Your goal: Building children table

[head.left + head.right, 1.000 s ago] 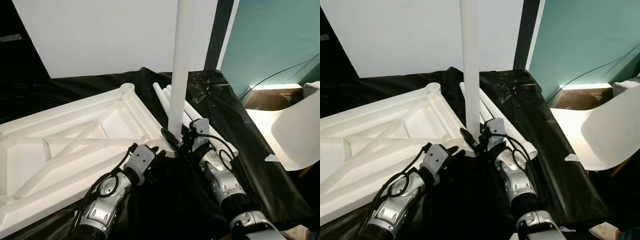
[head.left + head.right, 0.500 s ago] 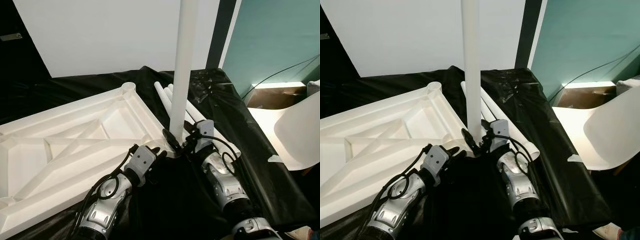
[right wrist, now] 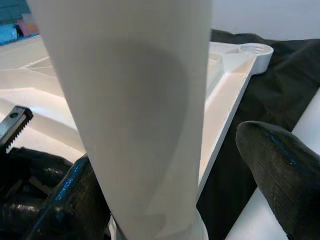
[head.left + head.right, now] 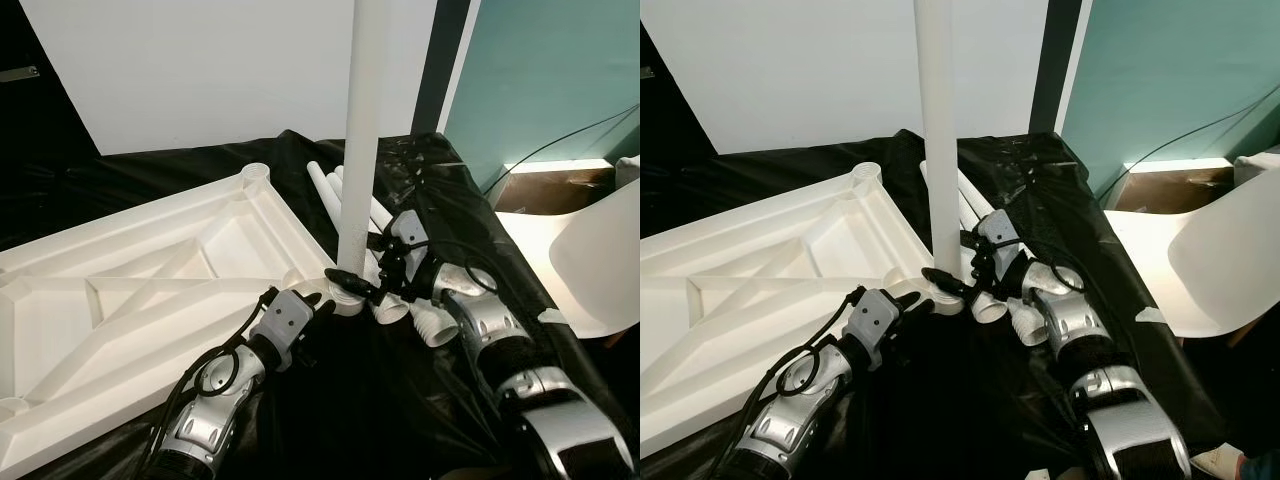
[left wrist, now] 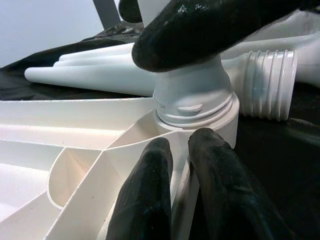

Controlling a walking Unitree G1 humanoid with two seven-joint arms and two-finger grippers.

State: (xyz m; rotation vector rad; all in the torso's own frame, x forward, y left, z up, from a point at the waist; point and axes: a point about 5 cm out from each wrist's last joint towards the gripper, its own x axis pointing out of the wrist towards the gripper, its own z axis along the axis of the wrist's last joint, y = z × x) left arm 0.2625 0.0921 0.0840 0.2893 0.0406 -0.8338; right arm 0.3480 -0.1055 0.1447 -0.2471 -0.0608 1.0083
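Left eye view — right claw [image 4: 352, 279] open around smooth white leg [image 4: 361, 130]; left claw [image 4: 318, 303] pressed together.

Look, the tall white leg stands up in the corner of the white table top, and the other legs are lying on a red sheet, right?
Nearly. The leg does stand in the table top's corner, but the spare legs lie on a black sheet, as the left eye view shows.
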